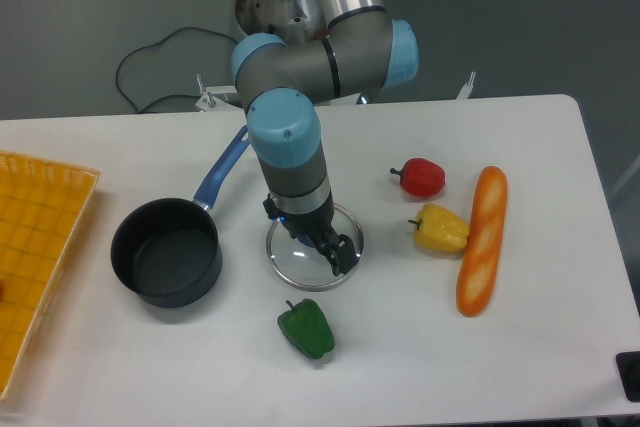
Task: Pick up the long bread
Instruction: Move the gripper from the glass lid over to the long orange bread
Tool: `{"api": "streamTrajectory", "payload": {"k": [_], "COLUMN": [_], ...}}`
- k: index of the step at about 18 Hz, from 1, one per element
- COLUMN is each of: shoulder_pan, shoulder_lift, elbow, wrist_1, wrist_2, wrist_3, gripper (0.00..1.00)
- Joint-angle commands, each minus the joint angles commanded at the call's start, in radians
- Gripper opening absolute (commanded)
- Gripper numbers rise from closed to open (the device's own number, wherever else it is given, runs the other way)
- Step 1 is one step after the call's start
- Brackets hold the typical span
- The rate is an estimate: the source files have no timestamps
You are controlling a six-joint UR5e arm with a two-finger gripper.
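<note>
— Where is the arm just now?

— It comes in from the top of the view, silver tube and grey joints with light blue caps, folds at a joint, then turns down through the wrist, which stands nearly upright.

— And the gripper?

— Low, at the end of the wrist, pointing down and a little toward the camera (dark fingers, seen almost end on). Whether the fingers are parted or closed cannot be made out from this angle.

Yellow pepper crowds the long bread — right side open.
</note>
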Motion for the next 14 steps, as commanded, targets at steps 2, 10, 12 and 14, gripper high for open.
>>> {"api": "streamTrajectory", "payload": {"k": [2,10,12,14], "shoulder_pan": [-0.003,0.017,0.028,0.046], "shoulder_lift": [-0.003,0.008,0.011,0.02], "elbow": [-0.002,-0.035,-0.035,-0.035], "wrist_1": [0.0,0.012,0.012,0.012], "wrist_2": [-0.001,0.0,0.002,0.0], "wrist_3": [0.002,-0.011,-0.038,-0.087], "gripper": [1.0,1.0,1.0,1.0]}}
